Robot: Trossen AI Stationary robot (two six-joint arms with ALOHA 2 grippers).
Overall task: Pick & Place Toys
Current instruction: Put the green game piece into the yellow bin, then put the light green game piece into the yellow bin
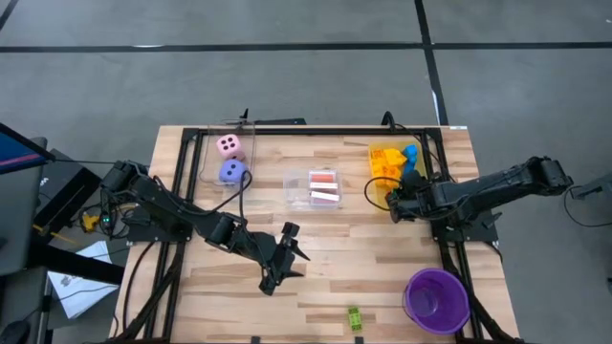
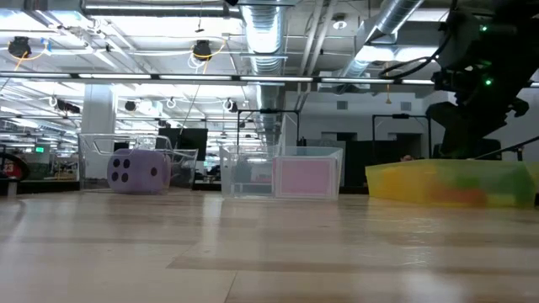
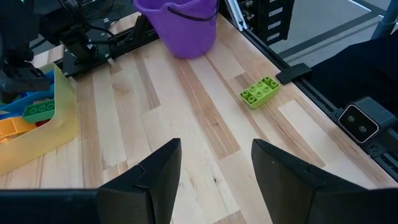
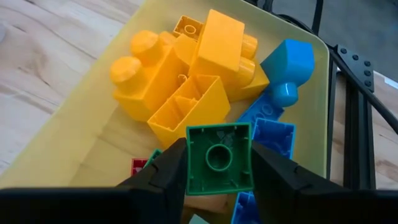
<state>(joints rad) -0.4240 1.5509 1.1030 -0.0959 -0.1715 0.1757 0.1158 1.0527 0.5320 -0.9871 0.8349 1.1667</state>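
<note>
This is a robotics lab: exposed ceiling ducts (image 2: 269,34), hanging lamps (image 2: 200,50), and a wooden table (image 1: 325,277) in a black metal frame (image 1: 191,134).

- High view: right gripper (image 1: 394,208) sits at the yellow bin's (image 1: 375,189) near edge; its fingers and whatever is between them are too small to make out from above.
- Right wrist view: a red brick (image 4: 139,166) shows only as a corner beside one finger; the rest is hidden.
- Same view: a blue brick (image 4: 272,138) is cut off behind the other finger.
- Low view: yellow bin's contents read as orange and green smears through the wall; single bricks not distinguishable.
- Low view: purple die (image 2: 139,171) visible; the pink die (image 1: 229,145) cannot be found there.
- Left wrist view: purple cup (image 3: 179,23) is cropped at the rim by the picture's edge.
</note>
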